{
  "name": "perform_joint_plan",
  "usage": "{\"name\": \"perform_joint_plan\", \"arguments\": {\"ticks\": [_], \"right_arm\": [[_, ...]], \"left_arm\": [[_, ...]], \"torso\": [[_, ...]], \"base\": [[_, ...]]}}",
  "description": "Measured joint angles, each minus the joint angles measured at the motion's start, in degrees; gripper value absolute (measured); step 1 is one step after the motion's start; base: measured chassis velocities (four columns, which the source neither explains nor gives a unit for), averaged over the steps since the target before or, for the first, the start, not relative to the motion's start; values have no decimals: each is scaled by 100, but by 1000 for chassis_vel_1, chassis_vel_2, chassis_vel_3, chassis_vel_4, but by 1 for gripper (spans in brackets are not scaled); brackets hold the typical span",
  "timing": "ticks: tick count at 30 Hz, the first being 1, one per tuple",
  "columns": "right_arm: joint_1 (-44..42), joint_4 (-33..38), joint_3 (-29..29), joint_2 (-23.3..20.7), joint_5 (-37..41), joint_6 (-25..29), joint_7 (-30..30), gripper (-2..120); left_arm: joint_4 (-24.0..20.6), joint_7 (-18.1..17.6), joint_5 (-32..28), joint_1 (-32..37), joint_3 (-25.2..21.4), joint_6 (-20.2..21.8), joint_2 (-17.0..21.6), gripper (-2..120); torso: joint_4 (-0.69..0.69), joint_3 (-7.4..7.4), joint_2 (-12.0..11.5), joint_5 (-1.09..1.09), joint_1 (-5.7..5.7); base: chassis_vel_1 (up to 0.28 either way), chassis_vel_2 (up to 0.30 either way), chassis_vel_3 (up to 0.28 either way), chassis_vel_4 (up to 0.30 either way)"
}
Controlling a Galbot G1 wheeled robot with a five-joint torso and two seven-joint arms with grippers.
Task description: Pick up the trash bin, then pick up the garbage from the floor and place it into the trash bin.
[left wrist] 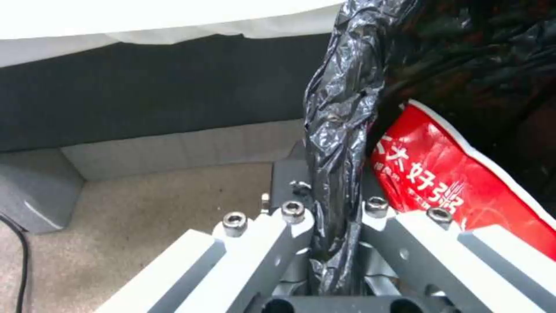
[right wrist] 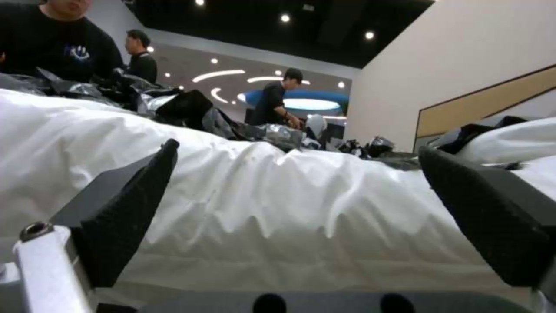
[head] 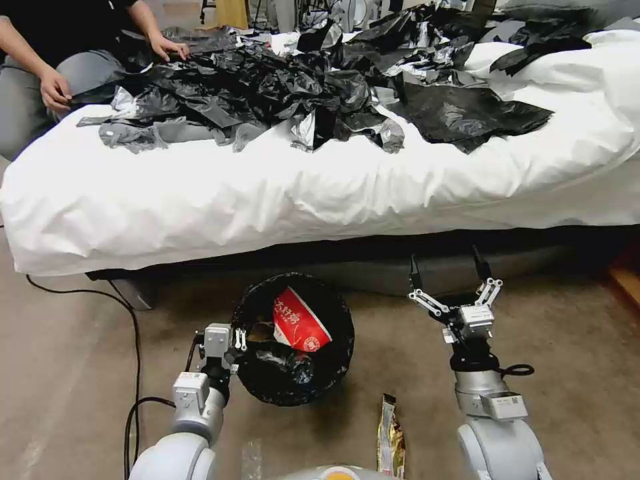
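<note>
Left gripper, low over the carpet in front of the bed: its jaws are clamped on the near-left rim of the trash bin, pinching the black bag liner folded over that rim; in the left wrist view the crumpled liner runs straight down between the two closed fingers. Just beyond the jaws, inside the bin, lies a red-and-white snack wrapper with white lettering, seen close against the liner in the wrist view; darker crumpled contents lie beneath it. A black cable trails over the carpet outboard of the left arm. On the floor between the two arms, nearer the robot than either pair of jaws, lies a gold wrapper; a clear plastic item lies beside the left arm's base, too faint to identify. Right gripper: held clear of the floor, well apart from the bin, jaws spread wide with nothing between them; the right wrist view shows the two dark fingertips framing the white bedding ahead. Past both jaws stands the bed, its white cover strewn with black plastic sheets; a person's hand rests on the sheets at the far left.
</note>
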Motion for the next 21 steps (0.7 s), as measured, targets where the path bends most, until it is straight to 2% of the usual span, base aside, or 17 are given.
{"name": "perform_joint_plan", "arguments": {"ticks": [7,11,21], "right_arm": [[13,11,-2,4,1,-29,-20,100],[16,17,-5,7,1,-34,-22,100],[25,18,-5,12,8,-19,-26,100]], "left_arm": [[1,-2,-13,-7,-22,-1,0,0],[7,-3,-18,-10,-26,-2,1,0],[23,-7,-19,-18,-28,-5,1,0]], "torso": [[0,0,0,0,0],[0,0,0,0,0],[1,0,0,-2,0]], "base": [[32,-23,-25,35],[131,-120,-132,142],[237,-226,-221,226]]}}
